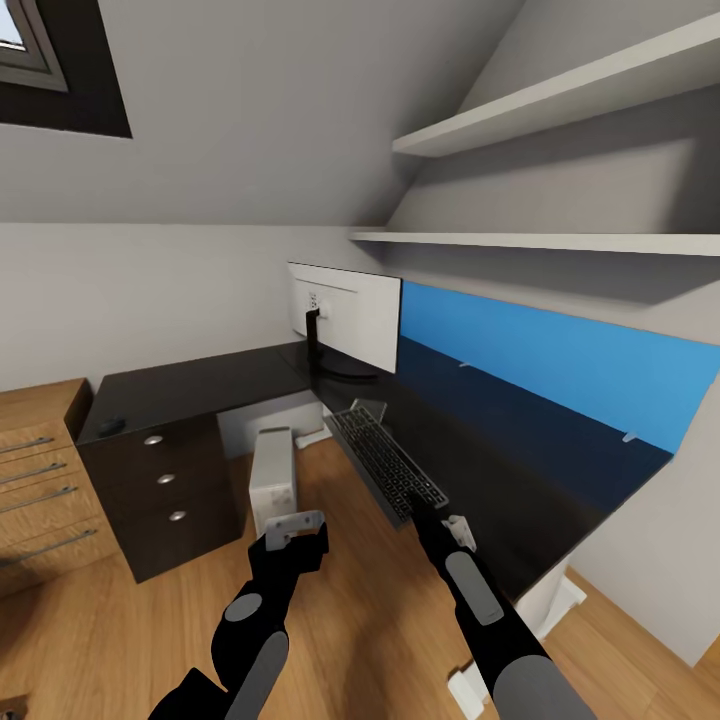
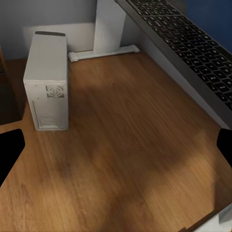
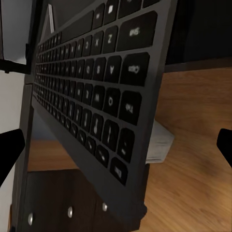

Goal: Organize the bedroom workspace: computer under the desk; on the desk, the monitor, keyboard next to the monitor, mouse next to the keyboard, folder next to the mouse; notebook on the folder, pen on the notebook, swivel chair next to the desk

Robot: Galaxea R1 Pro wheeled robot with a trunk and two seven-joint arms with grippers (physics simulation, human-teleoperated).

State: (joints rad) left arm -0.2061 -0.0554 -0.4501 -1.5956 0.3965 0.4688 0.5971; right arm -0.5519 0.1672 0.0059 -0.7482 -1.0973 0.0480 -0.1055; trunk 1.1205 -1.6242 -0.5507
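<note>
Bedroom corner under a sloped ceiling: wood floor (image 1: 350,600), two white shelves (image 1: 560,120), blue wall panel (image 1: 560,360), L-shaped black desk (image 1: 200,385) with knobbed drawers (image 1: 165,480); monitor (image 1: 345,315) stands at the desk's corner with its white back to the camera, mouse (image 1: 110,425) at the desk's far left end, computer (image 1: 272,478) on the floor under it. Keyboard (image 1: 385,465) lies tilted over the desk's front edge, near end at the right gripper (image 1: 425,515), whose fingers sit wide at the wrist view's edges; grip on it cannot be told. Left gripper (image 1: 295,528) hangs low over the floor near the computer, fingers wide, empty.
</note>
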